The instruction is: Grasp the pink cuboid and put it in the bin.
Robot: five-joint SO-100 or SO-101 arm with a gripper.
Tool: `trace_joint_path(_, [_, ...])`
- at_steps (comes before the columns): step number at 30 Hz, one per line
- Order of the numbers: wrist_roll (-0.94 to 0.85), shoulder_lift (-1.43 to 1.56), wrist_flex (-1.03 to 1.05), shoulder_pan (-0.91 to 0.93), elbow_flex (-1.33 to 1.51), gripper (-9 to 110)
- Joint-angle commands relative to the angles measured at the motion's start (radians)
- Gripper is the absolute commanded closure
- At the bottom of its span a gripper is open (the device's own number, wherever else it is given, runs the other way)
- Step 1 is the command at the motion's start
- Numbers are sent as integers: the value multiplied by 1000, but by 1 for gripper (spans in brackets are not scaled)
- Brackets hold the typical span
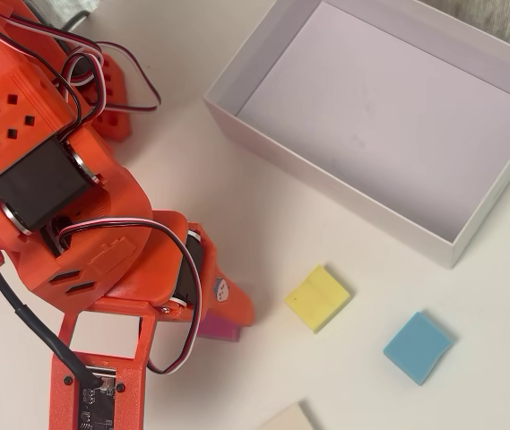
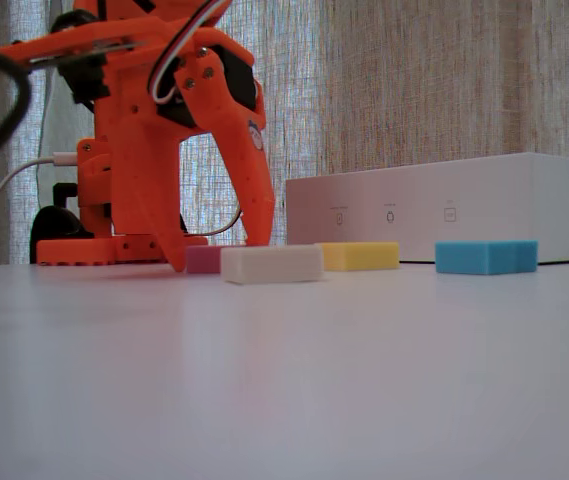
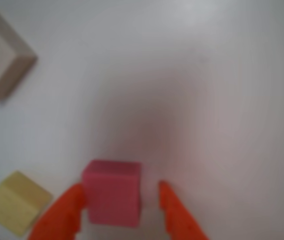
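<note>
Pink cuboid [image 3: 113, 192] sits on the table between my gripper [image 3: 122, 192] fingers — jaws spread, left finger touching its side, right finger with a gap, per wrist view. Overhead view: arm covers most of it; bin [image 1: 326, 170] well apart, far right. Yellow block [image 1: 317, 297] and blue block [image 1: 418, 347] lie to the right.

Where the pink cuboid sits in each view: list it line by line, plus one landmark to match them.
Overhead view: the pink cuboid peeks out low and left of centre, mostly hidden under the orange arm.
Fixed view: about mid-height, left of centre, partly behind the cream block.
Wrist view: bottom centre, between the open gripper fingers.
Shared landmark: the yellow block.
</note>
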Motion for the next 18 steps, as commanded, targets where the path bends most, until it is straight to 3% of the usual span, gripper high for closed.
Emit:
trace_joint_path(1, [-2, -5, 0, 9, 5, 94])
trace_joint_path(8, [-2, -5, 2, 5, 6, 110])
trace_joint_path(13, [0, 32, 25, -5, -3, 110])
trace_joint_path(18, [0, 201, 221, -64, -156, 110])
